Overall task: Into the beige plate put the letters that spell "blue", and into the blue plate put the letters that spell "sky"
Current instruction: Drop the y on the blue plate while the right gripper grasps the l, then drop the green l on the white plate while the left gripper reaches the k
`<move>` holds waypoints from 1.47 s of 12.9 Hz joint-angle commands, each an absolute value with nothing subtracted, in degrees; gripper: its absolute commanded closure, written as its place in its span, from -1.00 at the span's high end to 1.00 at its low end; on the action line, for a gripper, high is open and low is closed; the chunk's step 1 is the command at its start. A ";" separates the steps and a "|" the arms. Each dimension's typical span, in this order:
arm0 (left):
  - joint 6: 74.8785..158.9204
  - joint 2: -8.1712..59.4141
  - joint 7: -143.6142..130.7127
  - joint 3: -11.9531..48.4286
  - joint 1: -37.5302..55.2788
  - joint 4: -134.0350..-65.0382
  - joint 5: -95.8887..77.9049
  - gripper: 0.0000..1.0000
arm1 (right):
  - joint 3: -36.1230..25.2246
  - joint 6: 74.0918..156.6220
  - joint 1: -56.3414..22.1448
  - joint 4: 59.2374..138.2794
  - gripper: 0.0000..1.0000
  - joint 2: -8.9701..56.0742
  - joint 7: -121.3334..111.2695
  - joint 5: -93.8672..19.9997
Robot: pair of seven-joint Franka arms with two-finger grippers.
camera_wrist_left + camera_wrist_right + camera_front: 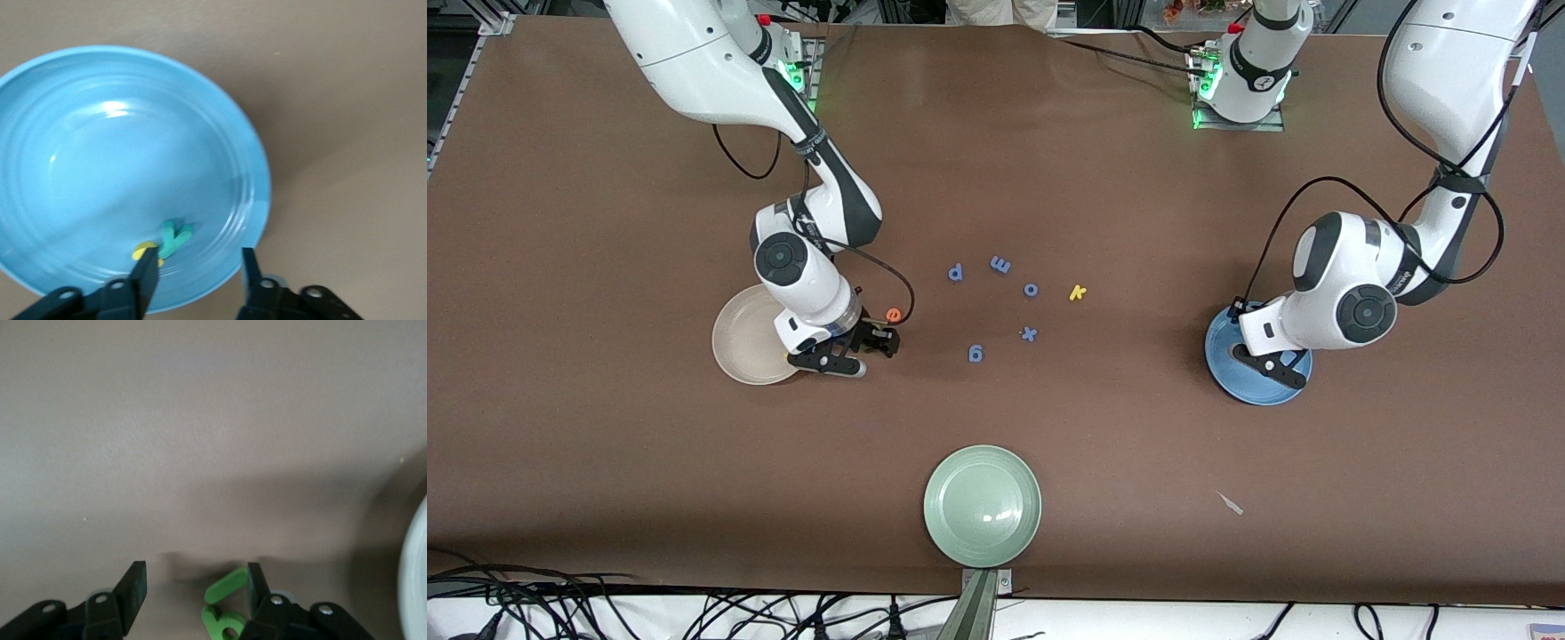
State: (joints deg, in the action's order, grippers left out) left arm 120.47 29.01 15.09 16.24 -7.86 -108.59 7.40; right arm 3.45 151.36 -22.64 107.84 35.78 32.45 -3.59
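Left hand open over the blue plate at right of the front frame, teal y and a yellow letter inside, right hand open low over green letters on the worktop beside the beige plate, orange e nearby, yellow k mid-frame.

worktop: brown, dull, smooth
blue plate: shiny, smooth, with faint rings
beige plate: smooth, a bit shiny
green plate: glossy
fingers: black, dull, look like plastic
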 commanded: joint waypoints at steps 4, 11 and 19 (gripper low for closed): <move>119.88 28.48 1.53 21.97 -5.81 -107.67 5.54 1.00 | 3.25 153.90 -22.76 110.91 0.39 35.07 32.96 -3.96; 121.72 29.61 -30.62 21.88 6.75 -107.67 9.21 1.00 | 3.16 154.42 -22.68 111.45 -0.73 35.24 32.52 -3.87; 133.76 36.91 -61.78 22.06 14.15 -108.54 20.65 1.00 | -2.18 137.74 -21.97 104.16 -1.00 31.64 18.06 -3.34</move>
